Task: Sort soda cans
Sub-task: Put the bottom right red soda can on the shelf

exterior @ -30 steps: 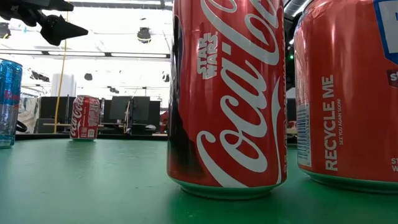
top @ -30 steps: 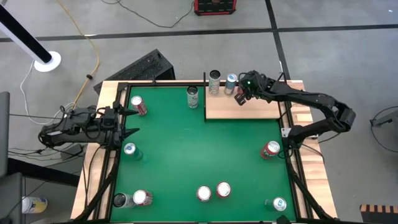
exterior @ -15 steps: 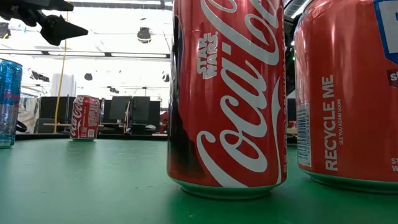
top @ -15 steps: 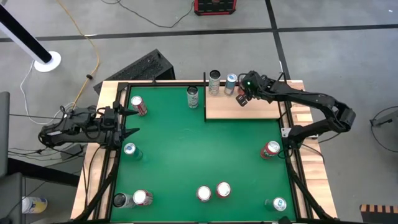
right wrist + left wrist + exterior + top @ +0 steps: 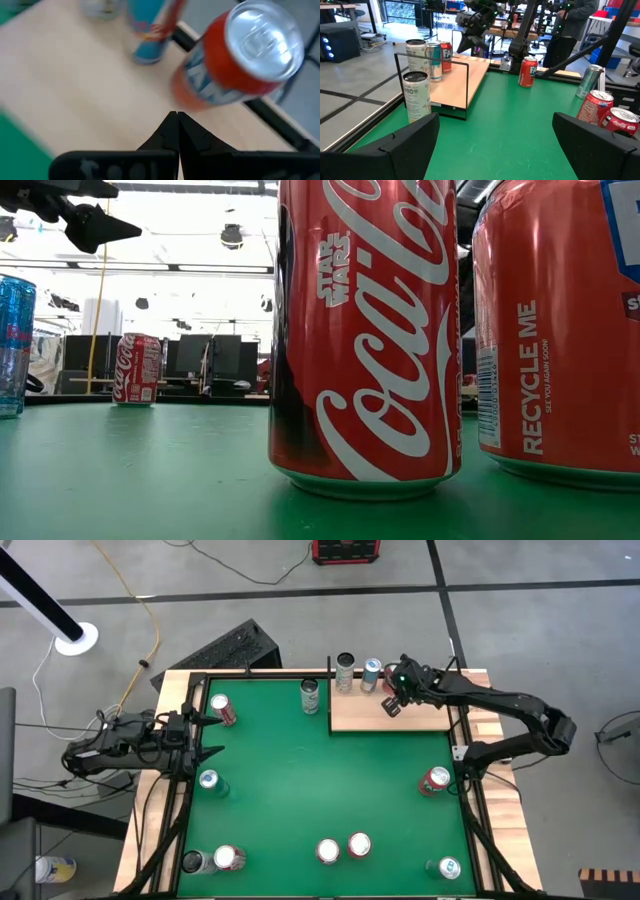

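Soda cans stood scattered over the green table (image 5: 300, 780) and on a pale wooden board (image 5: 400, 718) at its far right corner. At the left edge waited the left gripper (image 5: 208, 736), its jaws spread wide and empty, level with the gap between two cans. Just beyond it, near the far left corner, stood a red can (image 5: 221, 709); on its near side stood a teal can (image 5: 209, 781). In the near left corner a dark can (image 5: 194, 862) and a red can (image 5: 229, 858) stood touching side by side. Toward the middle of the far edge, a pale green-printed can (image 5: 310, 695) stood on the green just beside the board's black frame. At the near edge two red cans (image 5: 343, 848) stood close together. On the board's far edge a silvery can (image 5: 345, 671) and a blue-teal can (image 5: 371, 673) stood next to each other, and the left wrist view showed a red can (image 5: 445, 56) upright just behind them. The right gripper (image 5: 392, 703) hovered over the board just beside that group, jaws pressed together and holding nothing. Farther right, a red can (image 5: 434, 780) stood at the table's right edge, and a teal can (image 5: 447, 868) stood in the near right corner.
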Controlling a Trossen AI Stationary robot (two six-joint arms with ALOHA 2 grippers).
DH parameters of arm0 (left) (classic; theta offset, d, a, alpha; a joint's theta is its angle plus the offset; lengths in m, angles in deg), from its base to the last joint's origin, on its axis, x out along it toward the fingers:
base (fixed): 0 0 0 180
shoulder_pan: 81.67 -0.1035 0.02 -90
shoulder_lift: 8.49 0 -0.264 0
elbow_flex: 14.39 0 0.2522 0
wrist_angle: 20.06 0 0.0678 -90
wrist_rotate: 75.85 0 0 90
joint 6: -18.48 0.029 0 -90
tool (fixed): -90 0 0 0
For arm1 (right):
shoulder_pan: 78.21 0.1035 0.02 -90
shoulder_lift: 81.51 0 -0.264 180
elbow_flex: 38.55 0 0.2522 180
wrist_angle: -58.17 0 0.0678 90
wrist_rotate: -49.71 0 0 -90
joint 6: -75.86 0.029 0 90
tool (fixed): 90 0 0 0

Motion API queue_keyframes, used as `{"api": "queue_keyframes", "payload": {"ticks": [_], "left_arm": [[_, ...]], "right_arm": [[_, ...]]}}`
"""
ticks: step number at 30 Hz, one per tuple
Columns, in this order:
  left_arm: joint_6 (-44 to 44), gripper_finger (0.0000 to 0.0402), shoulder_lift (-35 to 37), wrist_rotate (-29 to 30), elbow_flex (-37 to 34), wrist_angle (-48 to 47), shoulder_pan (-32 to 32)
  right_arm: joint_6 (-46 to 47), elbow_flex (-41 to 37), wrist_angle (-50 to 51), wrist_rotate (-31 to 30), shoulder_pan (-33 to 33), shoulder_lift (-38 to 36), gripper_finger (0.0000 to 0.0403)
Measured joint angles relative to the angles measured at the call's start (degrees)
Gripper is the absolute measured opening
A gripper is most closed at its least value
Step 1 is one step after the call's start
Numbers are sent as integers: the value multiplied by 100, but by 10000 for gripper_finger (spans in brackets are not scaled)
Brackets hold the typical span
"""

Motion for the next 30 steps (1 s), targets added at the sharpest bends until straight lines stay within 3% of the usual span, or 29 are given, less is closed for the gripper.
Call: {"api": "queue_keyframes", "payload": {"ticks": [6,10,14,17,23,30], "left_arm": [[0,373,2,-2,0,0,2],[-2,373,2,-2,-2,-2,0],[-1,373,1,-2,0,-2,0],[-2,373,0,-2,0,-2,2],[0,373,0,-2,0,-2,0],[0,373,0,-2,0,-2,0]], "right_arm": [[656,2,828,633,615,-684,21],[1606,182,1973,1073,1236,-1150,21],[2889,476,3120,1279,2173,-1421,21],[3749,652,3345,1268,3074,-1509,22],[3927,691,1554,1030,4918,-1321,22],[2446,690,-1478,825,6219,-144,23]]}}
